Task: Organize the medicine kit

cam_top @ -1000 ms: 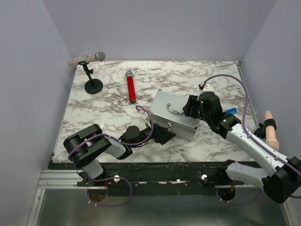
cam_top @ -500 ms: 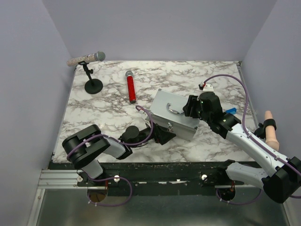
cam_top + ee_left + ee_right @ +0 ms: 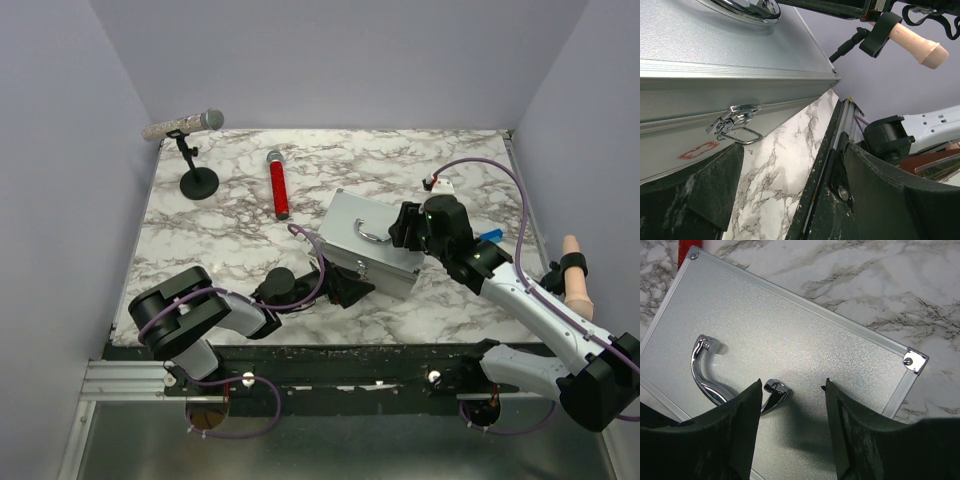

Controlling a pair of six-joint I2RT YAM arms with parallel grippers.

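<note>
medicine kit interior hidden under lid, blue item mostly behind right arm, maybe a pen

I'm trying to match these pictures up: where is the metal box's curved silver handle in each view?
Top external: handle just right of the picture's centre.
Left wrist: at the top edge, left of centre.
Right wrist: lower left, partly hidden.
Shared landmark: the grey medicine kit it sits on.

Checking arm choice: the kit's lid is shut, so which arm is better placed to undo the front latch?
Left, probably. The left gripper is open and faces the front wall of the medicine kit, the latch just ahead. The right gripper hangs open above the lid, over the handle, off the latch.
</note>
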